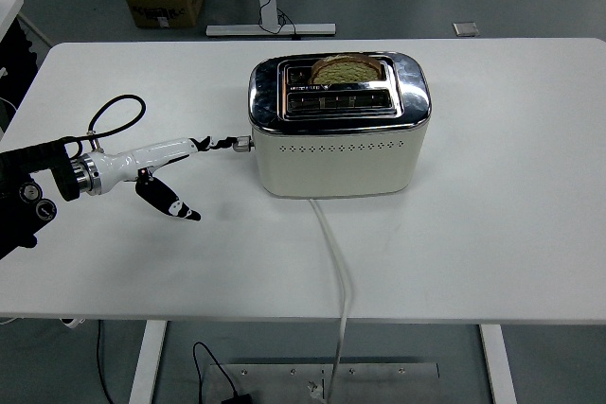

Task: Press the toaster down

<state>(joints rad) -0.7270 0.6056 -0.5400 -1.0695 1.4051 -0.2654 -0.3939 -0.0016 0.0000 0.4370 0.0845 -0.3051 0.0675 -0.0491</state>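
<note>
Left hand (180,163) reaches in from the left edge, fingers spread, holding nothing; one extended fingertip (227,143) touches the lever (243,143) on the toaster's left end. Toaster (338,130) stands mid-table, bread slice (345,69) sunk low in its rear slot.

The light over my worktop (492,234) is bright and even, coming from above, so shadows are soft: a faint one under my left hand (180,172) and a thin one along the toaster (339,139) base. Its chrome top throws bright glare at the corners. Everything looks sharp, with no blur, and the worktop's far edge bows slightly.
</note>
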